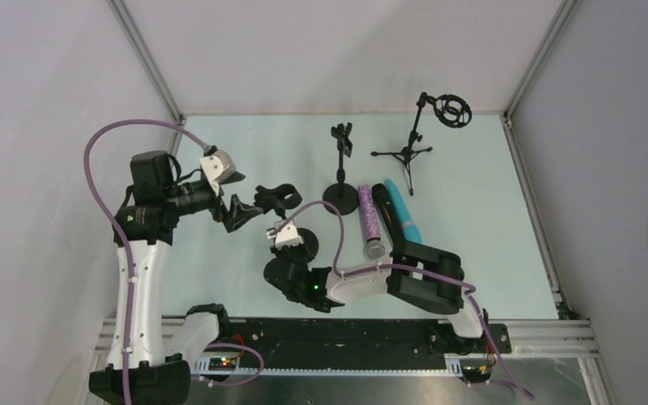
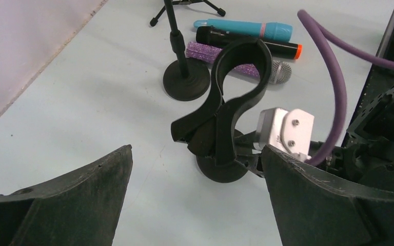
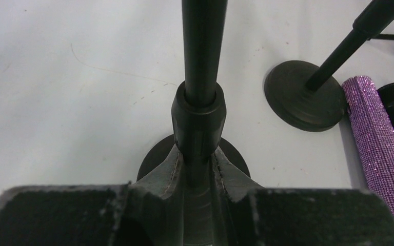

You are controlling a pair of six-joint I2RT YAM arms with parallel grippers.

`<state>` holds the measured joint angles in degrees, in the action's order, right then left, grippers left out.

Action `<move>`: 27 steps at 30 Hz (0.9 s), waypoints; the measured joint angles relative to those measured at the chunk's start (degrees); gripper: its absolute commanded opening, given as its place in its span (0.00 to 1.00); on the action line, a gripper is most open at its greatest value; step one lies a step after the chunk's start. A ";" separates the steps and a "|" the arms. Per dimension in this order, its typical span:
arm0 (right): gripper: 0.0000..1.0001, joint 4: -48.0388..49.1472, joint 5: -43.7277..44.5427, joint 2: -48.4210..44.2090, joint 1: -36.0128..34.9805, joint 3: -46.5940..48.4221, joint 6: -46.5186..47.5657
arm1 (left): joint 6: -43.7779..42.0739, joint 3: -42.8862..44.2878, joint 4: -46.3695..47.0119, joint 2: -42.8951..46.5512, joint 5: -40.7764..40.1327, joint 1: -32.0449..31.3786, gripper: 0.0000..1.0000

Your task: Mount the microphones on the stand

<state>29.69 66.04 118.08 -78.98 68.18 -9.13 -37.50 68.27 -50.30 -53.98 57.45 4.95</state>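
Note:
Three microphones lie side by side on the table: a purple glittery one (image 1: 370, 221) (image 2: 210, 53) (image 3: 379, 138), a black one (image 1: 385, 209) (image 2: 246, 44) and a teal one (image 1: 403, 211) (image 2: 246, 28). A short stand with a round base (image 1: 305, 245) (image 3: 151, 161) carries a black clip (image 1: 277, 198) (image 2: 238, 77). My right gripper (image 1: 295, 256) (image 3: 197, 166) is shut on that stand's pole (image 3: 200, 51), just above the base. My left gripper (image 1: 240, 209) (image 2: 196, 149) is open just left of the clip and holds nothing.
A second round-base stand (image 1: 340, 196) (image 2: 186, 79) (image 3: 300, 97) with a clip on top (image 1: 342, 139) stands beside the microphones. A tripod stand (image 1: 405, 156) with a ring mount (image 1: 453, 110) is at the back right. Walls close in the table.

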 measured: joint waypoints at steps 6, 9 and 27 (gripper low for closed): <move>0.51 -13.31 -2.10 -2.51 0.68 1.73 -9.38 | -0.02 0.02 0.02 -1.53 1.22 0.00 1.00; 0.62 -17.00 -2.89 -3.85 0.68 1.75 -11.85 | -0.02 0.02 0.02 -2.03 1.51 0.00 1.00; 0.91 -33.40 -8.59 -17.42 -0.81 1.79 -16.57 | -0.02 0.72 0.00 -3.37 2.34 0.00 1.00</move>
<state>-3.70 57.45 100.66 -79.79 69.97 -25.69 -37.52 68.99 -50.30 -57.34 59.79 4.95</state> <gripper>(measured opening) 0.879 0.996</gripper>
